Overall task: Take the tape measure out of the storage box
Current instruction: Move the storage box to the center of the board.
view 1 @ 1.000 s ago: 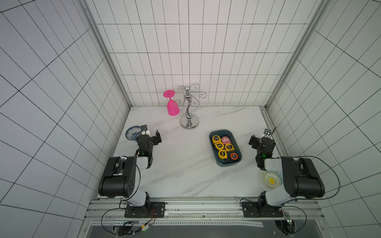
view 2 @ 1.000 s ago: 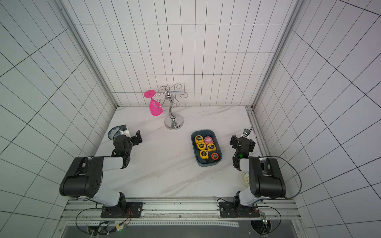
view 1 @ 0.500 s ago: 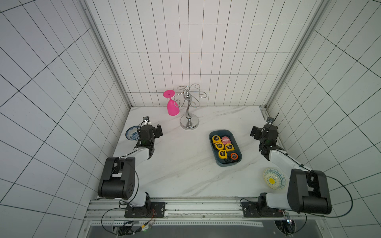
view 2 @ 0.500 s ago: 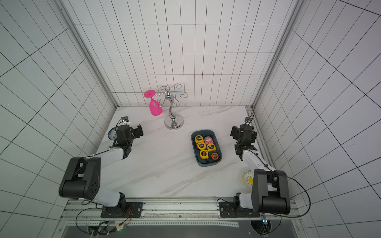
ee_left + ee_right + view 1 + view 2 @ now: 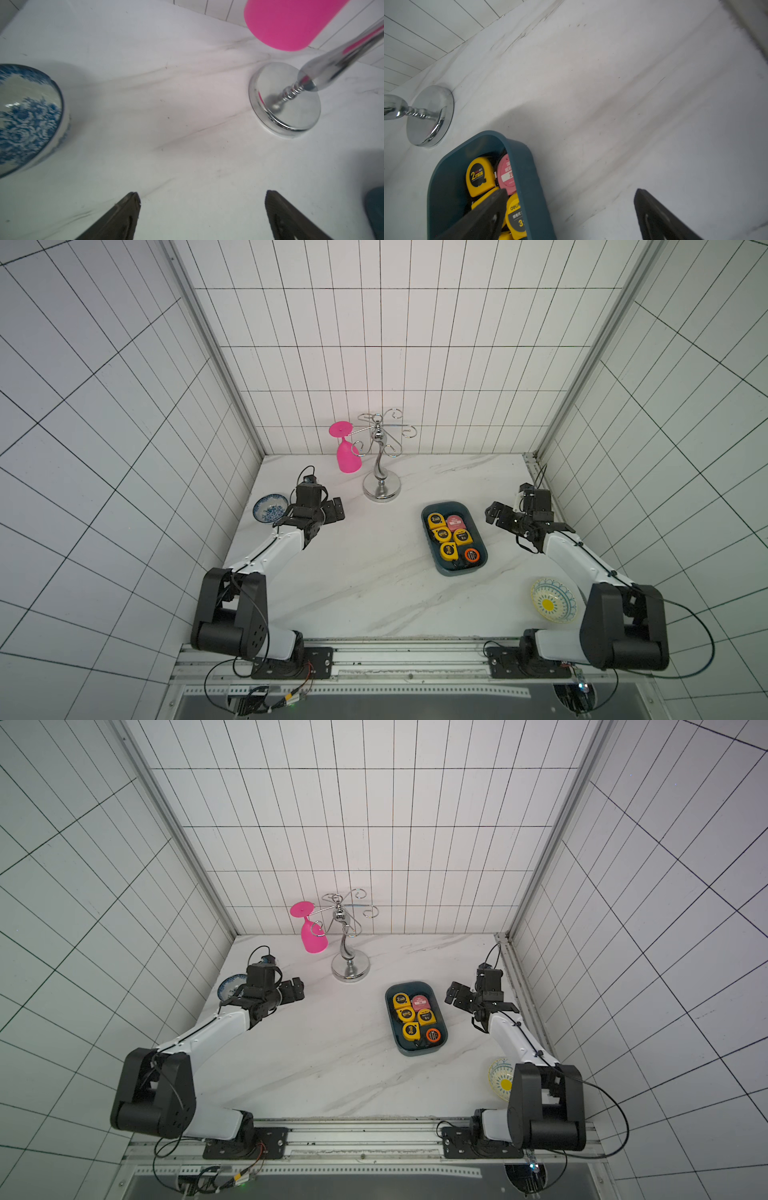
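1. Six tape measures [image 5: 441, 534] lie packed in two rows inside the shallow dark teal plastic storage box [image 5: 460, 571]. We see the box in both top views, on the white marble-patterned tabletop [image 5: 365, 585], right of centre, with its long sides running away from the robot.
2. Four of them have yellow cases. One pink tape measure [image 5: 456, 522] sits in the far right corner of the box, and one black-and-orange tape measure [image 5: 471, 555] sits in the near right corner.
3. We find the right gripper [image 5: 572, 192] near the far end of the box's right long side, apart from it. Its fingers [image 5: 654, 218] are spread wide with nothing between them. In the right wrist view one finger crosses in front of the box's rim and the other shows against bare marble.
4. We see the left gripper [image 5: 202, 196] spread just as wide and empty. It hangs over bare tabletop between the blue-and-white patterned ceramic bowl [image 5: 270, 508] and the chrome wire glass stand [image 5: 381, 489], well apart from the box.
5. One bright pink plastic goblet [image 5: 348, 456] hangs upside down from an arm of the stand, close to the back wall.
6. We also note a yellow-and-white patterned round bowl [image 5: 552, 605] on the near right of the tabletop, just beside the right arm.
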